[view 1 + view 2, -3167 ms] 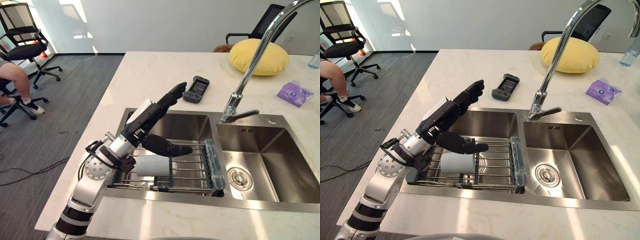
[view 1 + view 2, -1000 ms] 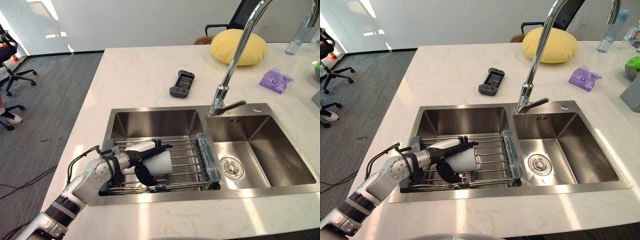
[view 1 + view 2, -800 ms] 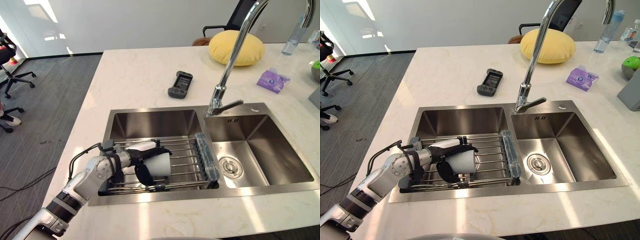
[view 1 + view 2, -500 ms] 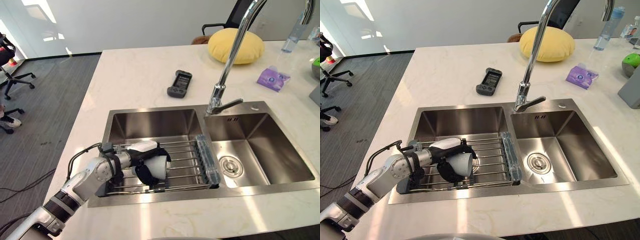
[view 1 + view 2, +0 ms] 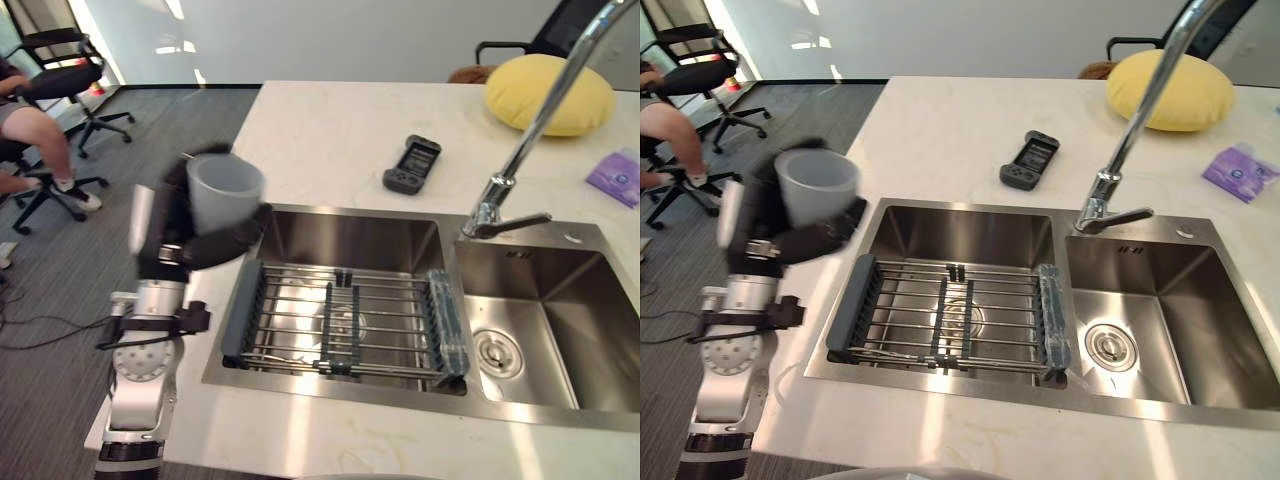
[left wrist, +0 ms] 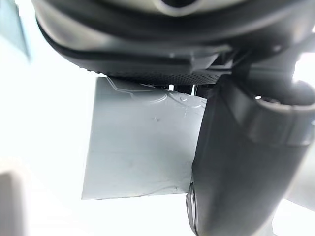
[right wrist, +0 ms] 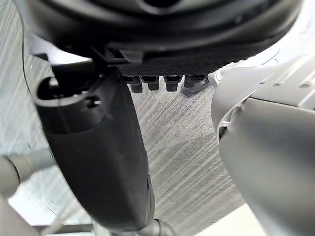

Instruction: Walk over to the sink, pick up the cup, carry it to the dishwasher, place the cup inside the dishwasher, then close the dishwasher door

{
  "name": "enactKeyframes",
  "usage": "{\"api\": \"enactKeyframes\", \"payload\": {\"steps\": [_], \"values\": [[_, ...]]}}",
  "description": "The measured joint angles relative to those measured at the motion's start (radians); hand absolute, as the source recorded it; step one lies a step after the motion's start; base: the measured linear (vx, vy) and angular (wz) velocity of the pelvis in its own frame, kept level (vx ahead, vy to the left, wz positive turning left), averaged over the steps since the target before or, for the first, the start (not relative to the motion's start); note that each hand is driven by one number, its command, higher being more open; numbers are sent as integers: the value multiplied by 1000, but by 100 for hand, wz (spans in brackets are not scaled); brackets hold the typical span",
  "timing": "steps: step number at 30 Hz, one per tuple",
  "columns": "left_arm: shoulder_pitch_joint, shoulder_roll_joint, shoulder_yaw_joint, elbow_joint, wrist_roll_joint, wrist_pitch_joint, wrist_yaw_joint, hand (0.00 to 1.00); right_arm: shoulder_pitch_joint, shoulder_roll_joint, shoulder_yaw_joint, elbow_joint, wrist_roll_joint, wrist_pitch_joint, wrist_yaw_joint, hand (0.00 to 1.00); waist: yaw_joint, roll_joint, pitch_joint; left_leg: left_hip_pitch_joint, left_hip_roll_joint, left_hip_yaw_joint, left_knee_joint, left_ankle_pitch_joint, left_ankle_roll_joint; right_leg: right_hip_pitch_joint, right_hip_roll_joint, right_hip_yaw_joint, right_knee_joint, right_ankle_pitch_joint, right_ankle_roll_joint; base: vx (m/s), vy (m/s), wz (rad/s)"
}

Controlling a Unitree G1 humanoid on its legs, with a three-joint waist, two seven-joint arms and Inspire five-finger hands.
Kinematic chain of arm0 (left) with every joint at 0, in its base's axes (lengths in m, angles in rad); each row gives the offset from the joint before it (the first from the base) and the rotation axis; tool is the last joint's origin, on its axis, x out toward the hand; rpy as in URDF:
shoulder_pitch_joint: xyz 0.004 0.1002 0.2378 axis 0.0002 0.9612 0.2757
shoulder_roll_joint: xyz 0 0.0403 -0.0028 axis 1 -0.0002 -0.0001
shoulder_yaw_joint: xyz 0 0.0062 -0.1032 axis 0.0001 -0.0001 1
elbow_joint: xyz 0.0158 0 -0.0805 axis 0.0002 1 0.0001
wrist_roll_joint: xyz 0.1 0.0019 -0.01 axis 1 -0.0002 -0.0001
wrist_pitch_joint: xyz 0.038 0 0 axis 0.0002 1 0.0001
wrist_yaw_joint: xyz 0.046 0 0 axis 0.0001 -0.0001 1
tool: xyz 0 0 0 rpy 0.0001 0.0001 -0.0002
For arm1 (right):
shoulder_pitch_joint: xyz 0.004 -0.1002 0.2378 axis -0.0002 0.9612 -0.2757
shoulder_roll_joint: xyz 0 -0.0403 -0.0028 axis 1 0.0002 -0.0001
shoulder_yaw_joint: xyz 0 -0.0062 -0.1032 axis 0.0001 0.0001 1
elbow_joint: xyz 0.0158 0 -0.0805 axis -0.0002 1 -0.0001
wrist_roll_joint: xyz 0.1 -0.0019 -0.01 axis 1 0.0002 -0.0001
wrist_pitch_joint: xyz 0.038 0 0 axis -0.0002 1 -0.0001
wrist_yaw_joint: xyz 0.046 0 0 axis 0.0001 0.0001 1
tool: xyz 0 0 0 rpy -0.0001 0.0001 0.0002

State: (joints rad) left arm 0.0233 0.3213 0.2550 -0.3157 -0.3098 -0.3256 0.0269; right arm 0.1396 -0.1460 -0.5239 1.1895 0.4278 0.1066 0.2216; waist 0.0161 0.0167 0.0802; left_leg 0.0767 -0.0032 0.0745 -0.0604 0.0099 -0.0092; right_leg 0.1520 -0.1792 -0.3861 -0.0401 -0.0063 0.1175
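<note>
A pale grey cup (image 5: 225,190) is held upright, mouth up, above the counter's left edge, just left of the sink (image 5: 350,232). My left hand (image 5: 218,243) is shut on it, dark fingers wrapped round its lower wall. The left wrist view shows the cup's side (image 6: 142,147) pressed between the palm and the thumb (image 6: 241,162). The wire drying rack (image 5: 340,320) in the left basin is bare. My right hand (image 7: 98,162) hangs over grey floor with its fingers open and nothing in it.
A tall faucet (image 5: 540,130) rises between the two basins. A dark remote (image 5: 410,165), a yellow cushion (image 5: 550,95) and a purple packet (image 5: 615,175) lie on the white counter (image 5: 320,130). A person (image 5: 30,150) sits by an office chair (image 5: 60,70) far left.
My left hand has lifted the cup out of the drying rack and raised it up and to the left, turning it mouth up. The camera has shifted too.
</note>
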Motion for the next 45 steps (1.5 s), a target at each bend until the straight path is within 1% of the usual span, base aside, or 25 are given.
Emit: {"api": "enactKeyframes", "payload": {"steps": [3,7,8,9,12,14,16,18,19,20,21,25,29,30,31,32,33,34,36,38,40,41,42,44,45], "values": [[68,-26,88,-47,-87,-20,21,0,22,23,-20,15,-26,-21,12,100,42,1,1,-37,-7,-70,24,8,-7,5,-3,-67,31,-25,0,-56,-54,65],[131,-72,164,-44,-143,2,41,0,47,38,-19,42,-69,-11,-10,100,54,8,7,-67,-14,-145,-10,56,-9,5,-10,-170,75,-56,-4,-93,-50,85],[146,-94,189,-42,-163,14,33,0,62,60,-26,39,-65,-13,-20,100,53,13,12,-75,-4,-86,-26,38,20,19,-22,-233,79,-53,4,-111,17,127],[146,-105,198,-31,-186,17,19,0,81,73,-49,22,-50,-26,-28,100,47,7,11,-87,15,40,-20,24,41,29,-32,-292,79,-50,10,-101,47,163],[144,-113,219,4,-215,15,-57,0,135,101,-62,-26,25,-60,-35,100,31,36,14,-144,114,496,69,22,53,58,-66,-481,94,-41,24,-18,192,179],[142,-114,222,10,-223,8,-87,0,146,103,-60,-43,41,-70,-36,100,19,47,16,-141,134,630,109,31,67,85,-93,-564,130,-44,21,24,257,157],[130,-116,222,14,-223,-12,-96,0,136,95,-54,-38,40,-67,-51,100,21,53,26,-144,112,625,112,24,64,98,-101,-555,134,-93,9,-51,261,126],[81,-122,204,55,-238,-29,-99,0,119,80,-36,-13,41,-55,-63,100,-14,32,21,-129,93,768,127,-79,29,137,-94,-563,44,-99,1,-100,208,144],[56,-130,186,62,-252,-29,-98,0,105,81,-27,3,41,-53,-65,100,-30,16,24,-125,113,818,208,-106,85,143,-122,-570,45,-104,1,-46,156,134],[39,-139,152,56,-257,-34,-97,0,105,45,-11,0,43,-56,-75,100,-24,65,30,-94,151,823,216,-57,48,159,-116,-579,89,-108,20,-54,272,145],[15,-146,115,60,-242,-25,-87,0,104,31,-13,-3,49,-52,-76,100,-35,66,38,-85,98,781,173,-41,61,172,-126,-560,81,-102,25,-47,219,107],[10,-162,33,36,-197,-16,-39,0,81,27,-11,5,9,-29,-122,100,-24,61,35,-73,-5,717,84,-19,96,192,-154,-565,74,-32,38,-55,213,64],[7,-206,-71,31,-164,12,-19,0,82,32,-19,4,-19,-31,-132,100,-17,66,31,-74,-30,657,60,-13,106,196,-186,-598,176,-13,36,2,70,51],[-2,-225,-146,32,-162,28,-15,0,94,32,-22,-15,-20,-41,-136,100,-22,69,30,-93,-43,603,57,-13,111,179,-210,-576,267,-12,9,27,67,133],[-19,-237,-252,51,-161,43,-6,0,111,36,-38,-40,-12,-51,-136,100,-30,84,20,-103,-54,517,56,-7,131,142,-227,-480,391,-11,-125,65,91,174],[-30,-242,-307,69,-161,54,-7,0,120,37,-38,-55,8,-52,-136,100,-37,90,16,-107,-58,465,56,-5,139,118,-225,-401,456,0,-160,82,61,242],[-73,-242,-402,122,-157,68,-9,0,131,48,-9,-73,34,-53,-134,100,-57,88,12,-114,-70,346,59,2,152,71,-168,-183,547,-90,-127,65,-15,289],[-121,-250,-465,195,-135,83,-8,0,132,50,79,-77,51,-38,-121,100,-77,71,8,-123,-101,222,65,11,166,25,-73,-1,580,-203,-125,36,-46,296],[-176,-251,-516,301,-119,98,-8,0,113,39,163,-83,61,-33,-111,100,-88,53,5,-120,-155,75,73,10,174,-73,15,199,619,-300,-108,50,-13,243],[-199,-244,-527,363,-118,112,-2,0,90,30,193,-86,68,-34,-114,100,-87,57,10,-92,-180,-4,87,0,187,-182,64,331,652,-339,-85,128,49,206],[-191,-209,-514,371,-118,138,0,0,67,34,243,-91,135,-26,-132,100,-83,46,23,-57,-178,-8,126,-50,152,-233,100,445,611,-315,-50,152,24,183],[-190,-183,-516,349,-108,149,-2,0,57,50,276,-92,152,-15,-152,100,-84,-19,5,-109,-177,30,282,-119,130,-263,32,462,474,-172,-48,155,-52,183],[-201,-179,-515,311,-92,145,-9,0,39,48,296,-88,164,0,-166,100,-72,-19,10,-149,-143,30,402,-197,168,-261,37,483,496,-199,39,163,-58,145],[-151,-188,-518,267,-91,146,-7,0,41,15,313,-98,147,43,-162,100,-9,-14,-17,-112,-129,55,352,-190,167,-247,33,435,474,-204,34,207,-71,26],[-146,-179,-531,243,-92,150,-15,0,23,16,292,-93,132,59,-161,100,-4,-15,-29,-107,-126,38,321,-182,162,-235,42,415,421,-197,20,259,-80,4]]}}
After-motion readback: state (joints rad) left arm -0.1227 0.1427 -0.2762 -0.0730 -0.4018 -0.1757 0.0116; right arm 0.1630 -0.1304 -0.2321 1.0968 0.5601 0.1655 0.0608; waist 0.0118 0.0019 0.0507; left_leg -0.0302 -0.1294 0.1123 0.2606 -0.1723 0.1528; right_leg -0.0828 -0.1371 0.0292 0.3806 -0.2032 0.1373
